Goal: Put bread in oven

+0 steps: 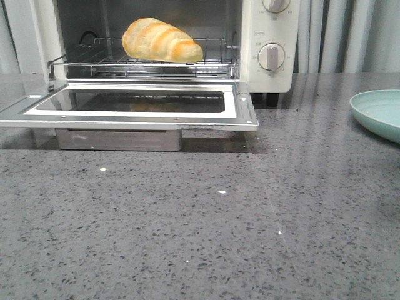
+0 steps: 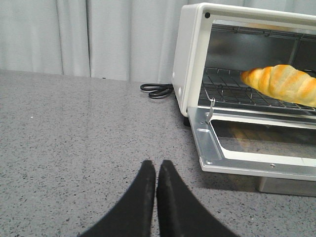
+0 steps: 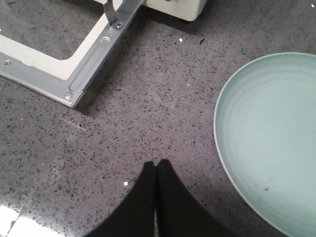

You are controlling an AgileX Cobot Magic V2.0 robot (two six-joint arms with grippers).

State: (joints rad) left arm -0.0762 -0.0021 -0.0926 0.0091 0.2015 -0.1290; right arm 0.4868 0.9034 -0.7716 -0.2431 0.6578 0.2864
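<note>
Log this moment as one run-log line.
bread: on rack inside oven | door: open | plate: empty | left gripper: shut, empty | right gripper: shut, empty

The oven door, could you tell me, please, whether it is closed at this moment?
No, the oven door is folded down flat and open, with the bread lying on the wire rack inside.

Both the left claw (image 2: 156,170) and the right claw (image 3: 156,168) are closed, fingertips touching, holding nothing.
</note>
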